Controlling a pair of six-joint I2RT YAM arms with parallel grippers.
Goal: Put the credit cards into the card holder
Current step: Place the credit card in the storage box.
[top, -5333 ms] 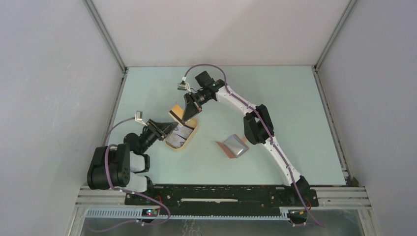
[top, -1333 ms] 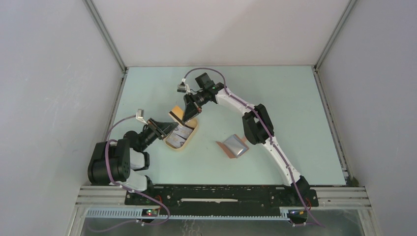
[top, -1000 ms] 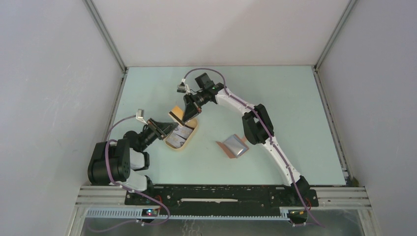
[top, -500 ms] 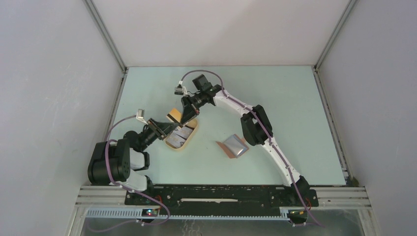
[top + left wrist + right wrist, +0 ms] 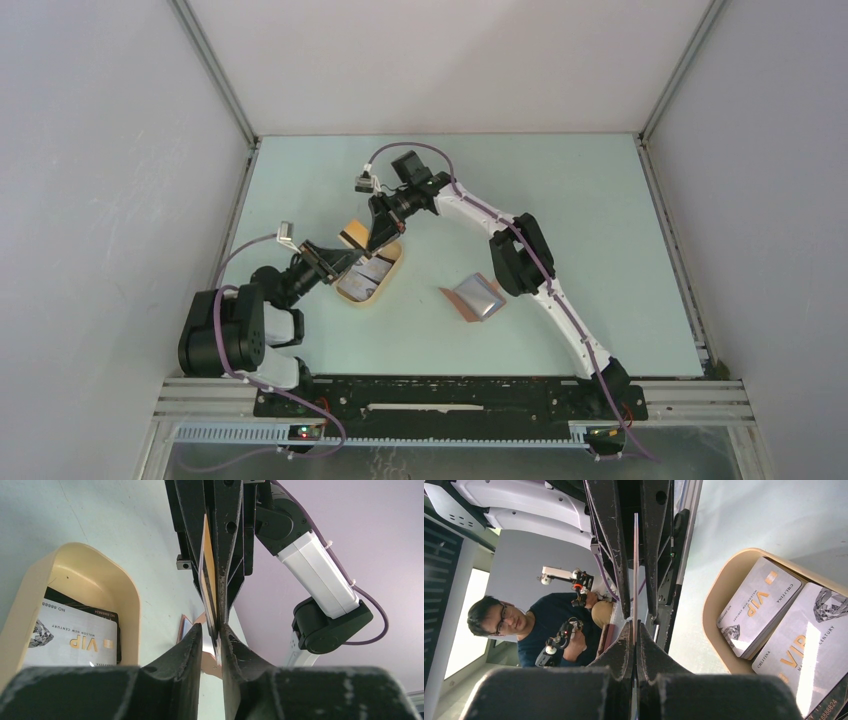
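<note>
My right gripper [image 5: 377, 232] is shut on an orange-yellow credit card [image 5: 351, 235], held on edge above the tan tray's far end. In the right wrist view the card [image 5: 635, 570] runs straight out from my shut gripper [image 5: 635, 628]. My left gripper [image 5: 337, 258] is open, and the card's other end [image 5: 207, 565] sits between its fingers [image 5: 192, 645], against the right one. Several more cards [image 5: 363, 272] lie in the tray. The reddish-brown card holder [image 5: 475, 298] lies open on the table to the right, apart from both grippers.
The pale tan oval tray [image 5: 396, 262] sits just under both grippers, holding white VIP cards [image 5: 764, 605] over a black one [image 5: 80, 609]. The enclosure's left wall is close to the left arm. The right arm's elbow hangs over the card holder's far side.
The right gripper has barely moved the orange-yellow card, keeping its free end between the left gripper's fingers. The left arm has barely moved.
</note>
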